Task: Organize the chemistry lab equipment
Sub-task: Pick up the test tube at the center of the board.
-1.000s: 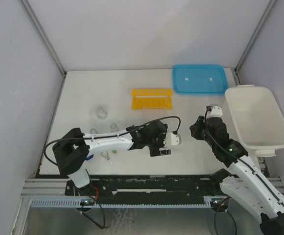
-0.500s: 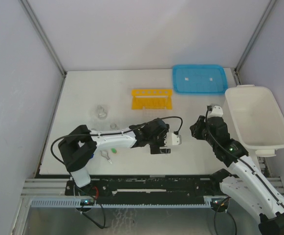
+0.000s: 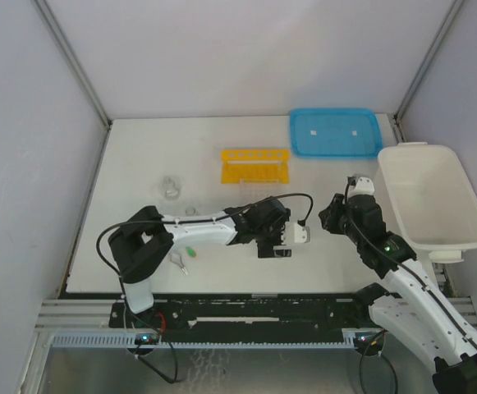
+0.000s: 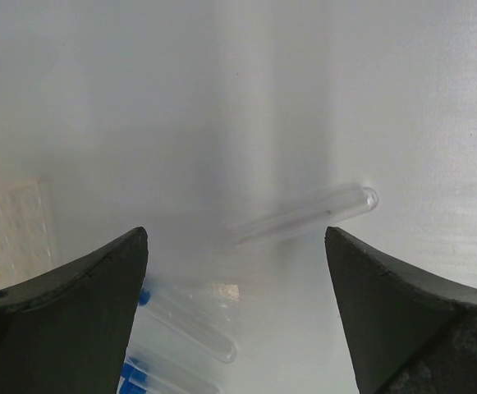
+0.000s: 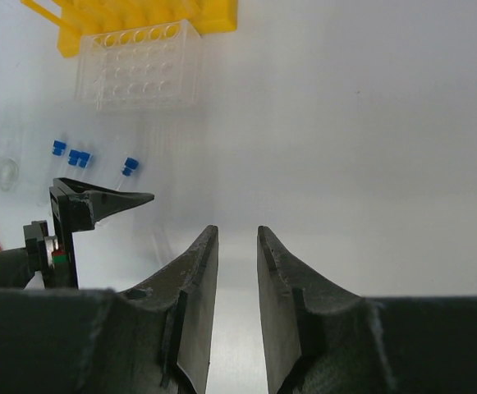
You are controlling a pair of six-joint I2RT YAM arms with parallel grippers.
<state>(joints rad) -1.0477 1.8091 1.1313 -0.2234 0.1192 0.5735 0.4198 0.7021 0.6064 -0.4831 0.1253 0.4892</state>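
Observation:
My left gripper (image 3: 277, 241) (image 4: 236, 234) hangs open over the table, low above several small clear tubes. One clear tube (image 4: 304, 215) lies just ahead, between the two fingers and touching neither. Two blue-capped tubes (image 4: 185, 320) lie at the lower left by the left finger. Their blue caps (image 5: 79, 158) show in the right wrist view beside the left gripper's fingers (image 5: 98, 203). The yellow rack (image 3: 255, 164) (image 5: 139, 12) stands farther back. My right gripper (image 3: 332, 215) (image 5: 238, 230) is to the right, its fingers a narrow gap apart and holding nothing.
A clear well plate (image 5: 139, 74) lies in front of the rack. Glass vessels (image 3: 170, 187) (image 3: 190, 212), a green-tipped stick (image 3: 186, 252) and thin tongs (image 3: 176, 263) are at the left. The blue lid (image 3: 335, 131) and white tub (image 3: 431, 197) are at the back right.
My left arm has stretched further right, carrying its open gripper a little to the right. The right arm has not moved.

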